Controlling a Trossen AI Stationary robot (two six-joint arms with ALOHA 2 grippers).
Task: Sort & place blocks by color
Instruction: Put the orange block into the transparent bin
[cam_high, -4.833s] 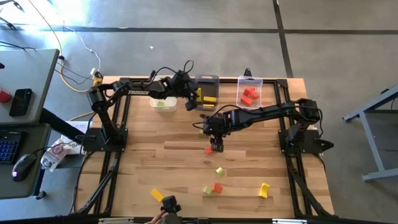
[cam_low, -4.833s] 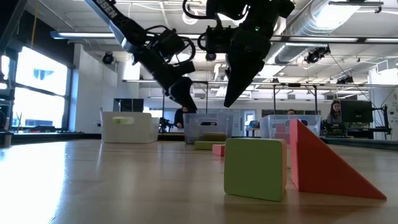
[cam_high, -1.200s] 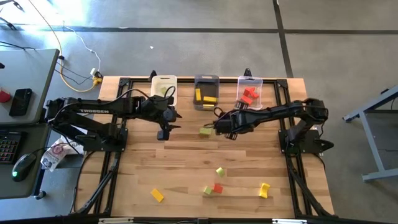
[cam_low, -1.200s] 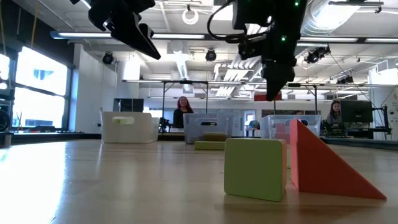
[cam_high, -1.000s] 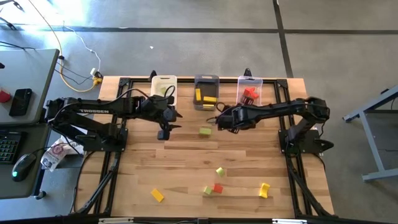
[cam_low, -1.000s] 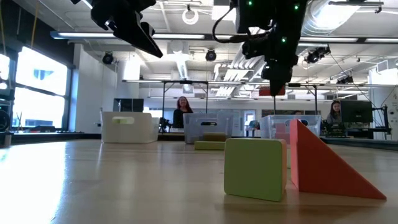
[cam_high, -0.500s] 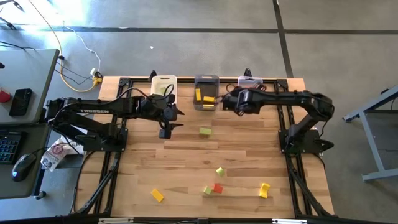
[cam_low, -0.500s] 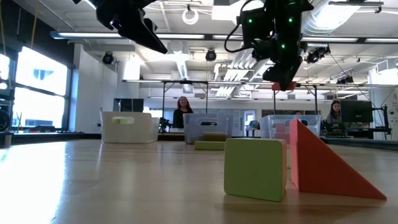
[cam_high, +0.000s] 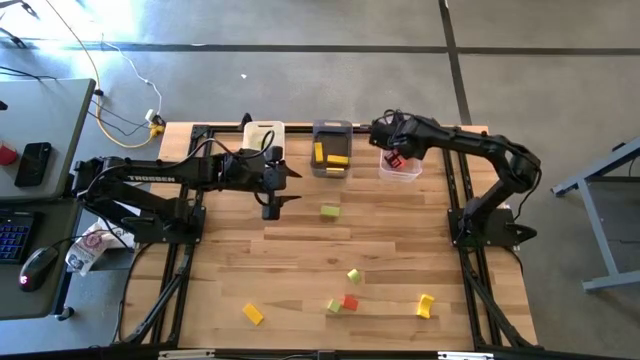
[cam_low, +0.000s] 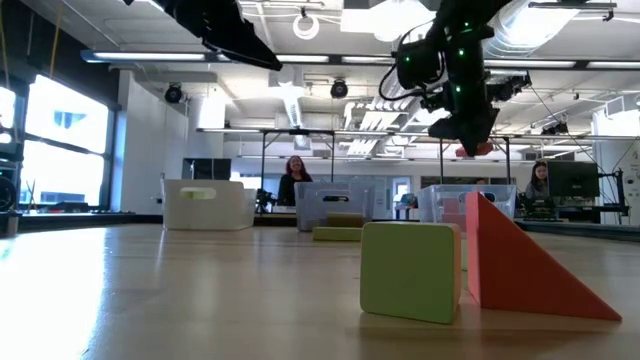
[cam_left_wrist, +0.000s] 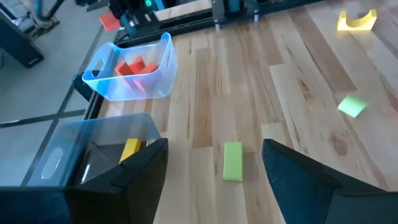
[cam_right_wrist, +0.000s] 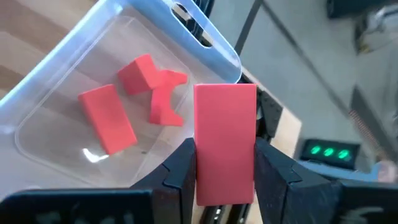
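Since earlier frame: right pincer (cam_high: 392, 152) swung from counter (cam_high: 300, 250) centre to above clear bin (cam_high: 402, 168).

High view: left pincer (cam_high: 270, 207) hovers near green bar (cam_high: 329, 211).

Left wrist: fingers spread wide, nothing between.

Right wrist: red block (cam_right_wrist: 224, 142) clamped between pads, directly over bin holding three red pieces (cam_right_wrist: 135, 102).

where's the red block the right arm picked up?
In the right gripper, the red block hangs over the clear bin at the table's far right, beside the dark grey bin.
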